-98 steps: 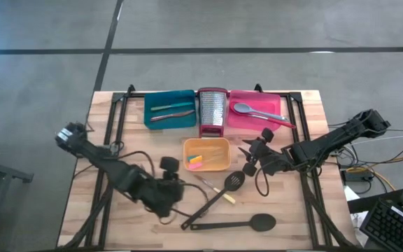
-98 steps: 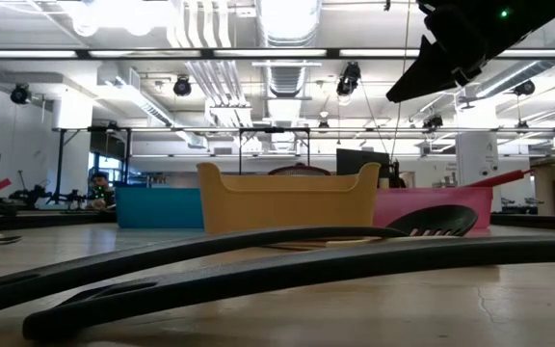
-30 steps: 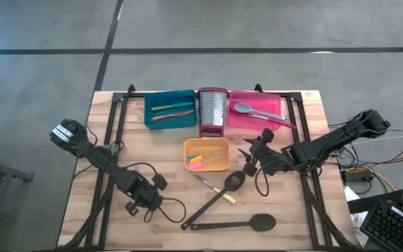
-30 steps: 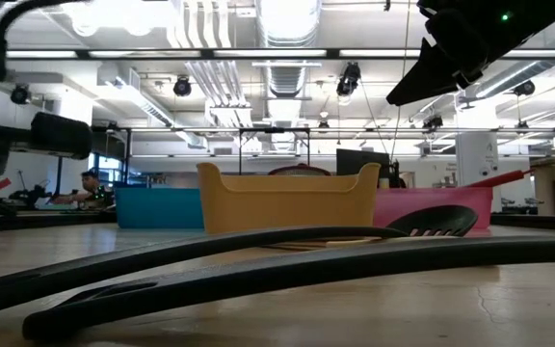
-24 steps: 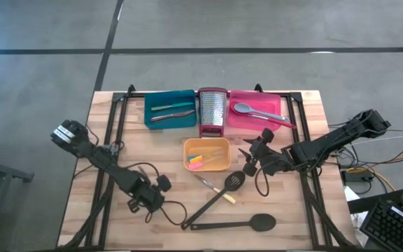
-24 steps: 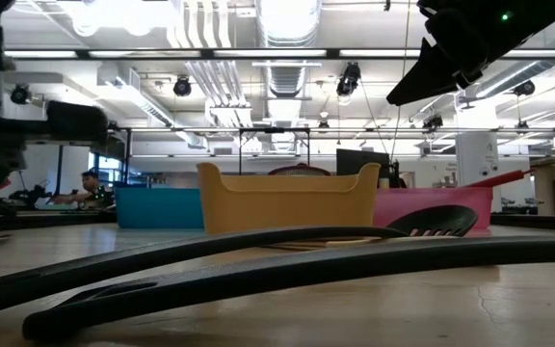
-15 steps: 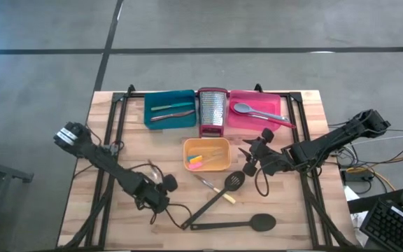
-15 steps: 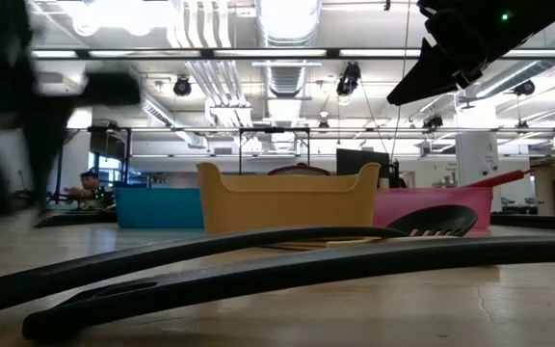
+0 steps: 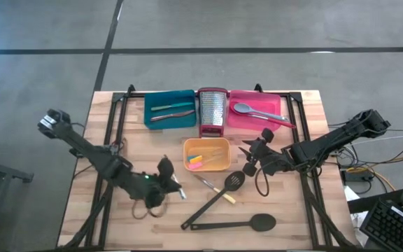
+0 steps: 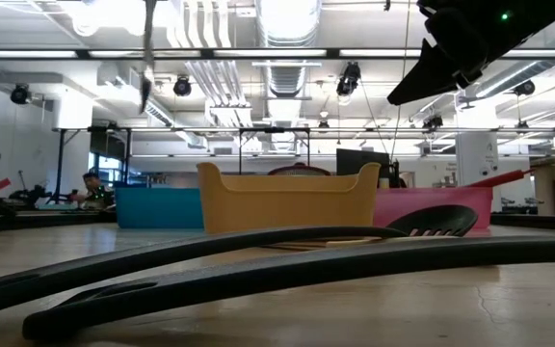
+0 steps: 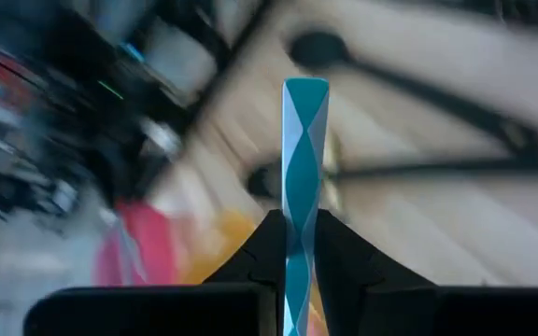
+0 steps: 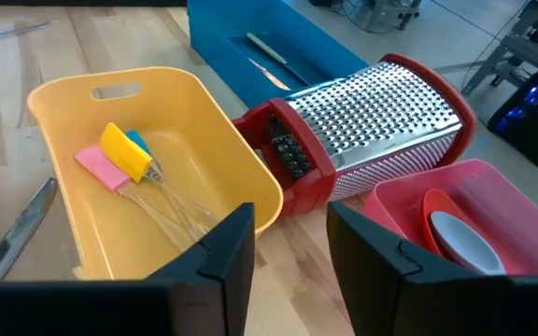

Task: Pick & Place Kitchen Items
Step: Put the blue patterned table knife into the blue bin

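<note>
My left gripper [image 9: 170, 183] hovers over the table's near middle, left of the black slotted spatula [image 9: 233, 180], and is shut on a thin tool with a twisted teal-and-white handle [image 11: 304, 140]. The long black spoon [image 9: 261, 222] lies flat near the front edge. A small thin tool [image 9: 208, 183] lies on the table beside the spatula. My right gripper [image 9: 250, 159] is open and empty, right of the orange tray [image 9: 222, 162], which holds pink and yellow pieces [image 12: 120, 154]. My left gripper pinches the twisted teal-and-white handle [image 11: 304, 210] between its two fingers. The handle runs along the fingers and sticks out well past their tips. Its light end [image 9: 180, 194] shows beyond the gripper in the high view. The tool is lifted clear of the table.
The teal tray [image 9: 152, 115] with thin tools, the steel grater [image 9: 213, 112] on its side and the pink tray [image 9: 275, 105] with a grey spoon [image 9: 242, 108] stand in a row at the far side. Bare wood lies at the near left.
My left gripper has gone from the near left toward the table's right and up, out of the low view where it stood at the left. It has turned about on the way.
</note>
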`<state>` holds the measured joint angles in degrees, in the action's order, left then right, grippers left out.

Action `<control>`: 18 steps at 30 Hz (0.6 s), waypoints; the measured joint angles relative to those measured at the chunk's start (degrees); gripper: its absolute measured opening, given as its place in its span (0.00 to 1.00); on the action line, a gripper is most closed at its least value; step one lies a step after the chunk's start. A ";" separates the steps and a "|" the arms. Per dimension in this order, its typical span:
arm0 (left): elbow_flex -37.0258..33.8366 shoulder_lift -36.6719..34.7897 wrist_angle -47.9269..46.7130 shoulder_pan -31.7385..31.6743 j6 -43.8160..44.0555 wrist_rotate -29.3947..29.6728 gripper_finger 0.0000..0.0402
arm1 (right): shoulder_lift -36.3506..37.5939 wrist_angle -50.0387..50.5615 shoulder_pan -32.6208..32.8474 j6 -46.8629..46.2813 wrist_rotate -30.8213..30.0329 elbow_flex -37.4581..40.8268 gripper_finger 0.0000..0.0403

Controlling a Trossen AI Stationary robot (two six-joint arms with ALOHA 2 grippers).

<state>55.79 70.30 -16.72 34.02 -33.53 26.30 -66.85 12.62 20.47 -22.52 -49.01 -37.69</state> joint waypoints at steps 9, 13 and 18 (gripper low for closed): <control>-13.76 -9.49 35.41 -4.77 -8.90 -5.40 0.09 | 0.00 -5.28 0.00 5.74 0.02 0.00 0.26; -20.86 -11.03 50.39 -10.40 -8.37 -14.69 0.09 | 0.00 -12.03 0.00 11.70 3.00 0.18 0.23; -27.44 -11.15 65.83 -17.61 -1.83 -24.99 0.09 | -1.23 -23.32 0.01 20.52 8.03 1.06 0.20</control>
<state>28.35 59.16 49.12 16.41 -35.36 1.31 -68.08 -10.70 20.47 -2.01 -40.98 -36.63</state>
